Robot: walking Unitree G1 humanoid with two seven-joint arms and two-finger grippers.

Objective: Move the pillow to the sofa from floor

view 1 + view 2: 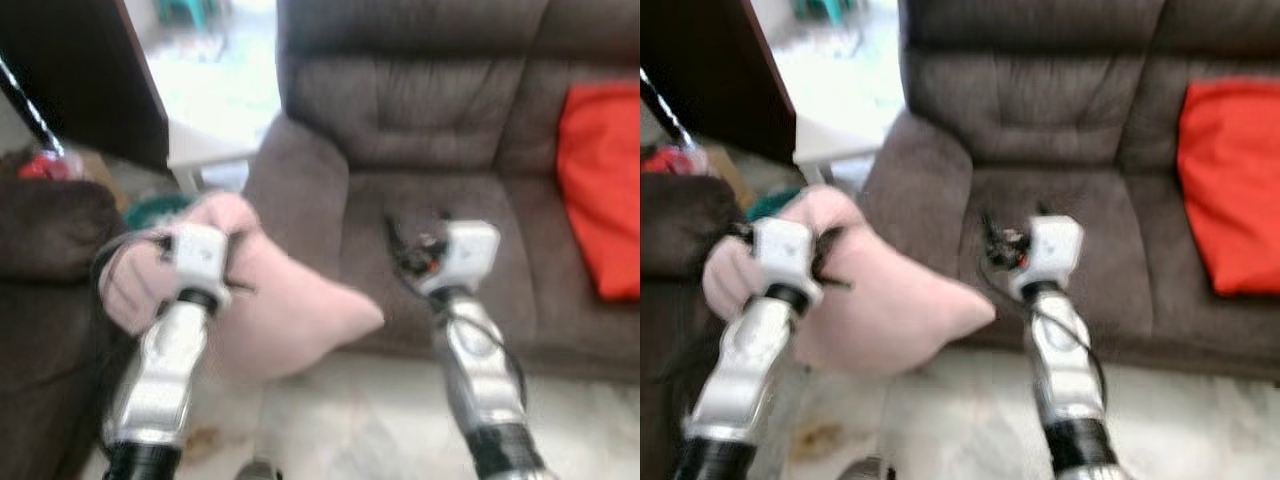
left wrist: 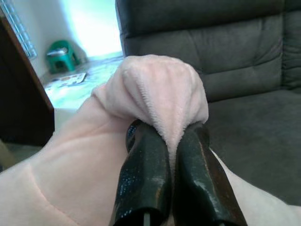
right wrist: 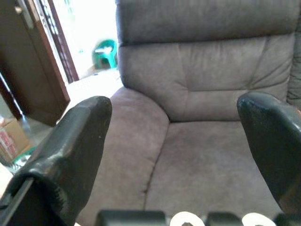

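Two claws up in front of the robot. Left claw [image 2: 175, 141] is clamped tight on a bunched fold of the pink pillow [image 1: 290, 310]; in the left wrist view the plush bulges out over both black fingers [image 2: 146, 174]. Pillow hangs off the floor [image 1: 340, 420], held at about 9 o'clock in the head views, just in front of the sofa arm [image 1: 300, 190], its free corner pointing toward 3 o'clock below the seat edge. It is not on the sofa [image 1: 440, 120] cushion.

Right claw [image 3: 174, 141] is spread wide, holding nothing, raised near the centre over the front of the grey seat; the right wrist view looks straight at seat and backrest between its fingers [image 3: 70, 146].

Red cushion [image 1: 600, 190] leans on the sofa at 3 o'clock. Dark wooden door [image 1: 80, 70] at 10 o'clock, green stool [image 2: 61, 54] beyond it on the bright tiles. Head views blurred.
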